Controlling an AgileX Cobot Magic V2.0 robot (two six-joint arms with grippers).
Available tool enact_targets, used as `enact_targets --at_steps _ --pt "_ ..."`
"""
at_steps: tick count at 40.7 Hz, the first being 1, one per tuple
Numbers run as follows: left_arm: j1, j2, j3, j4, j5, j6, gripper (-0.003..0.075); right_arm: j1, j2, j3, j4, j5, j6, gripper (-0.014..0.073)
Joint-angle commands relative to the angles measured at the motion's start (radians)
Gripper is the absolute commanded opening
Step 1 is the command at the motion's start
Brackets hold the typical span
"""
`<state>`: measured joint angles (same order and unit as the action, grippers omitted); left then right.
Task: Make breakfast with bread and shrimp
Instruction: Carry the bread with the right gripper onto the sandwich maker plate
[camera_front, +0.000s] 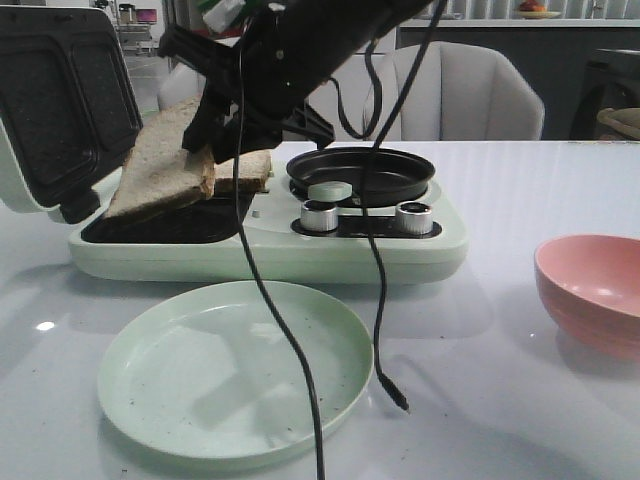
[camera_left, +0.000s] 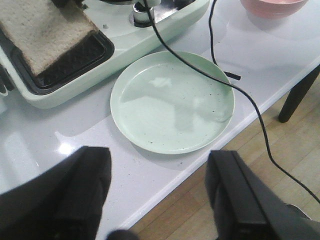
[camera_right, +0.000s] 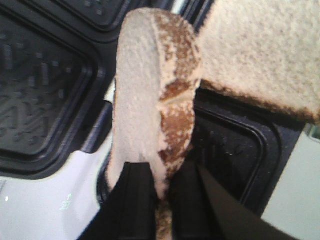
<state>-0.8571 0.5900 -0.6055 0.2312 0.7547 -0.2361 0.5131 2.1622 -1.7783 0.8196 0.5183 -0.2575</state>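
One glossy white desk (camera_front: 520, 400) carries everything. On it stands one pale green breakfast maker (camera_front: 300, 250) of smooth plastic. Its lid (camera_front: 60, 100) is swung up at the robot's left, showing a dark, ribbed grill plate inside. On its right half sit one round black pan (camera_front: 362, 172), shallow and matte, and two shiny metal knobs (camera_front: 320, 216) along the front edge.

In front of the maker lies one round plate (camera_front: 235, 370), pale green with fine dark speckles and a low raised rim. One pink bowl (camera_front: 592, 285), smooth and rounded, rests near the desk's right edge. Two thin black cables (camera_front: 290, 340) hang from the arms and trail across the plate and desk.

There are two slices of bread (camera_front: 160, 165), pale and porous with dark brown crust. One is tilted steeply over the open grill tray, its lower edge down by the tray; the other slice (camera_front: 245, 170) lies flatter just behind it on the tray.

The right hand (camera_right: 160, 200), black and hard-edged, is clenched on the tilted slice, its two fingers (camera_right: 135, 200) pressed against the slice's faces at the crust edge. The left hand (camera_left: 160, 200) hangs above the desk's front edge near the plate, released, its two dark fingers wide apart with nothing between them.

No shrimp can be made out in any view.
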Motion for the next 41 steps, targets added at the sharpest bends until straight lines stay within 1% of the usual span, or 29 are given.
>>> enact_targets --at_steps 1,7,9,10,15,19,26,30,35,41 --pt "-0.008 0.002 -0.027 0.013 -0.067 -0.01 0.0456 -0.002 -0.045 -0.043 0.037 -0.045 -0.016 0.0258" --pt "-0.008 0.002 -0.027 0.013 -0.067 -0.01 0.0456 -0.011 -0.046 -0.044 0.034 -0.044 -0.016 0.0529" --pt "-0.008 0.002 -0.027 0.013 -0.067 -0.01 0.0456 -0.016 -0.053 -0.044 0.034 -0.036 -0.016 0.0575" --pt "-0.008 0.002 -0.027 0.013 -0.067 -0.01 0.0456 -0.022 -0.056 -0.044 0.033 -0.029 -0.016 0.058" --pt "-0.008 0.002 -0.027 0.013 -0.067 -0.01 0.0456 -0.051 -0.1 -0.044 0.025 0.031 -0.016 0.056" --pt "-0.008 0.002 -0.027 0.013 -0.067 -0.01 0.0456 -0.068 -0.162 -0.044 -0.031 0.099 -0.016 0.0526" --pt "-0.008 0.002 -0.027 0.013 -0.067 -0.01 0.0456 -0.061 -0.33 -0.037 -0.246 0.247 -0.015 0.0465" --pt "-0.008 0.002 -0.027 0.013 -0.067 -0.01 0.0456 -0.039 -0.444 -0.001 -0.398 0.289 0.028 0.0458" --pt "-0.008 0.002 -0.027 0.013 -0.067 -0.01 0.0456 -0.021 -0.59 0.094 -0.578 0.307 0.12 0.0458" --pt "-0.008 0.002 -0.027 0.013 -0.067 -0.01 0.0456 -0.021 -0.756 0.252 -0.712 0.356 0.196 0.0458"
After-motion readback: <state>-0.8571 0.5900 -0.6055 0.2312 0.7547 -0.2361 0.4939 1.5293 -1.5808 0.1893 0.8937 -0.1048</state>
